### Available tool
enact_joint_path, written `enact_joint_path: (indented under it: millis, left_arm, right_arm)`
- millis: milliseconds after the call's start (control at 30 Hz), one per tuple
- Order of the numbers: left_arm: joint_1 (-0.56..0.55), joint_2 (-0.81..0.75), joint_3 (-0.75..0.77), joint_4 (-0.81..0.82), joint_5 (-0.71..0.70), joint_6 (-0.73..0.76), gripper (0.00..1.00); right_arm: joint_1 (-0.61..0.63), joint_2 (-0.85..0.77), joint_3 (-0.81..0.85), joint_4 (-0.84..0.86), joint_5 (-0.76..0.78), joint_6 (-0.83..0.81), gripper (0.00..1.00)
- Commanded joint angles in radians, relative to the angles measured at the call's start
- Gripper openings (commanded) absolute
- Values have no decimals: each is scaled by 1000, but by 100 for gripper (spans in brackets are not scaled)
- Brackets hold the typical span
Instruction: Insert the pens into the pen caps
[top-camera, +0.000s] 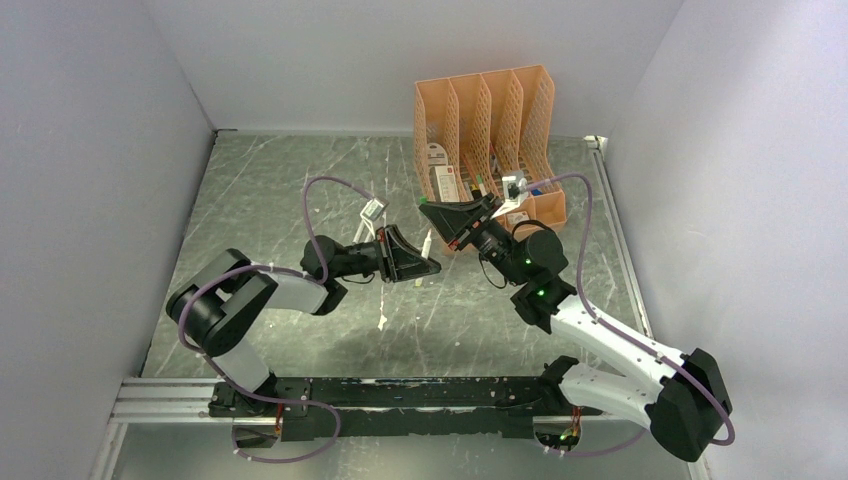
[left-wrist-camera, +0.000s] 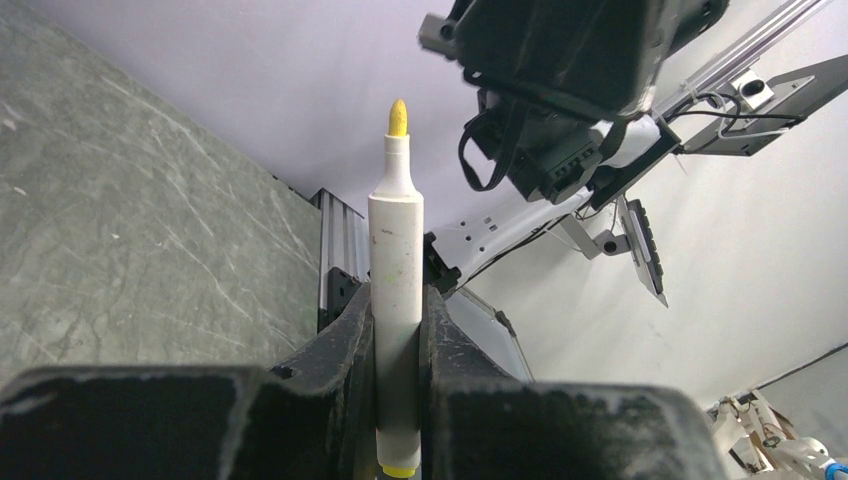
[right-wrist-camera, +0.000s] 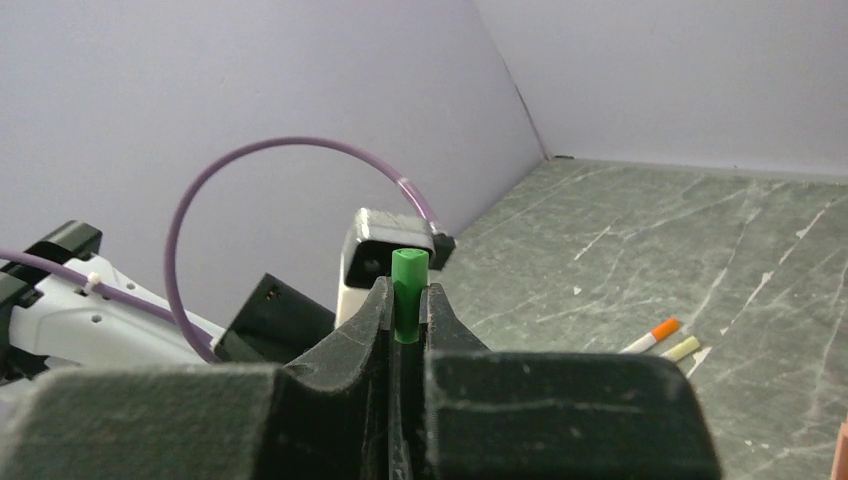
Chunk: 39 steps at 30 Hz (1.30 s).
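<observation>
My left gripper (left-wrist-camera: 397, 310) is shut on a white pen (left-wrist-camera: 397, 250), which stands upright between the jaws. Its bare yellow tip (left-wrist-camera: 397, 118) points toward the right arm's wrist (left-wrist-camera: 560, 80) above it. The right gripper (right-wrist-camera: 409, 300) is shut on a small green pen cap (right-wrist-camera: 409, 280) that pokes out above the fingertips. From above, the left gripper (top-camera: 432, 267) and right gripper (top-camera: 428, 207) are close together over the middle of the table, tips a short gap apart. An orange-capped pen (right-wrist-camera: 655, 335) and a yellow-ended one (right-wrist-camera: 682, 348) lie on the table.
A peach lattice organiser (top-camera: 490, 120) stands at the back right, right behind the right gripper, with small items in its slots. A white pen (top-camera: 382, 322) lies on the green marbled table (top-camera: 270, 190). Grey walls close in the left, back and right sides.
</observation>
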Motion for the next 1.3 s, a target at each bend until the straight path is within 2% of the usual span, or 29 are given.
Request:
enact_joint_path:
  millis: [0, 500, 1267]
  left_arm:
    - [-6, -46, 35, 294, -6, 8, 7]
    - [-7, -80, 24, 293, -15, 20, 7]
    - [-7, -19, 40, 292, -21, 46, 7]
  right_arm:
    - [-5, -21, -22, -10, 13, -15, 0]
    - [-6, -43, -33, -18, 12, -11, 0]
    - [-6, -71, -85, -11, 8, 17, 0]
